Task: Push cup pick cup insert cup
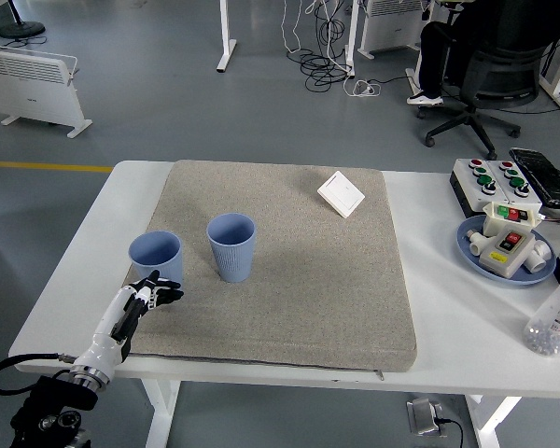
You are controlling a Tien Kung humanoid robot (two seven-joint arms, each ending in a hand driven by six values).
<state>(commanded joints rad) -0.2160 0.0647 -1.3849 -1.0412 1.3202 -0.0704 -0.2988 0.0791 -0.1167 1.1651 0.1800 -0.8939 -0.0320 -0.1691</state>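
Fingers of our left hand [147, 297], loosely spread, touch the ribbed blue plastic cup [156, 259] at the grey mat's [317, 280] 9 o'clock edge; open mat lies toward 3 o'clock.

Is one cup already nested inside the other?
No, the left cup and the right cup stand upright side by side on the mat with a gap between them.

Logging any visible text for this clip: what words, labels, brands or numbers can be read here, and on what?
None can be read.
White card on the grey mat: blank.
Two blue cups: plain, no print.
Button boxes and the devices on the blue plate: any markings too small to read.
Bottle: any label too blurred to read.
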